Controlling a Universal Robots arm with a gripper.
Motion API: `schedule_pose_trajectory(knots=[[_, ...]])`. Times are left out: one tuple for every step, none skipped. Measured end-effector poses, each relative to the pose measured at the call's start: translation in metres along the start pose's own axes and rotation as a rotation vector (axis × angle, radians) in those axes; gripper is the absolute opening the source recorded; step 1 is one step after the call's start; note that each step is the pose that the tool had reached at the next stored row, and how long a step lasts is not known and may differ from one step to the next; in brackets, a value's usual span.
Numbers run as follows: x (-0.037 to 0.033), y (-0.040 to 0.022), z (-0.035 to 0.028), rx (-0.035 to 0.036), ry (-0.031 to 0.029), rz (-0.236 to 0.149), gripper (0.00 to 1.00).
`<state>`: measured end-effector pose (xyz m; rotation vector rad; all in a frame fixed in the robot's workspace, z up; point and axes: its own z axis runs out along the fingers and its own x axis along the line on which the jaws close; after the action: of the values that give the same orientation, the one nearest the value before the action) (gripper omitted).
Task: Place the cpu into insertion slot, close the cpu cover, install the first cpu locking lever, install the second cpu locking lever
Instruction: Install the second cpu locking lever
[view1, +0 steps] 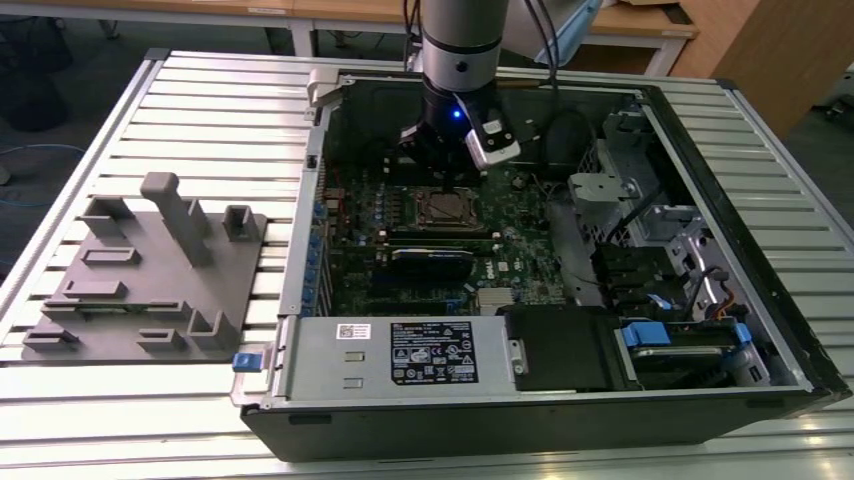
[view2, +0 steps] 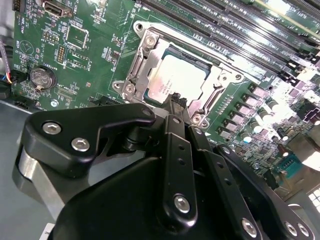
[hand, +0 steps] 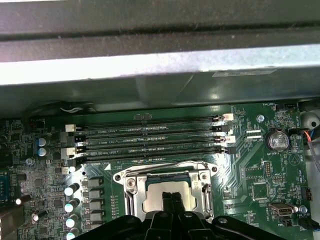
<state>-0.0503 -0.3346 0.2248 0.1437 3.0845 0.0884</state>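
Cpu (view2: 176, 80) seated in insertion slot (view2: 137, 45), cpu cover (view2: 220, 82) down around it, mid-motherboard (view1: 521, 230) inside open case (view1: 747, 300). Gripper (view2: 175, 99) fingers pressed together, tips at cover's edge. Judgement: lever work wants a steady push, low and square.

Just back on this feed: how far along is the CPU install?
The cpu already sits in the insertion slot, and the cpu cover looks closed flat around it, its window framing the chip. In hand: the gripper is down at the socket's edge, fingertips together and holding nothing. Whether either locking lever is latched I cannot tell.
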Motion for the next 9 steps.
schedule_pose_trajectory(knots=[[0.0,-0.0002,0.0,-0.0001,0.0,0.0,0.11],[0.0,-0.0003,0.0001,-0.0002,-0.0001,0.0,0.11],[0.0,-0.0003,0.0,-0.0001,-0.0001,0.0,0.11],[0.0,-0.0003,-0.0002,-0.0002,-0.0002,0.0,0.11],[0.0002,-0.0003,-0.0007,-0.0002,-0.0001,0.0,0.11],[0.0002,-0.0003,-0.0007,-0.0002,-0.0001,0.0,0.11],[0.0002,-0.0003,-0.0009,-0.0001,-0.0001,0.0,0.11],[0.0002,-0.0003,-0.0013,0.0003,0.0001,0.0,0.11],[0.0002,-0.0003,-0.0017,0.0002,0.0,0.0,0.11]])
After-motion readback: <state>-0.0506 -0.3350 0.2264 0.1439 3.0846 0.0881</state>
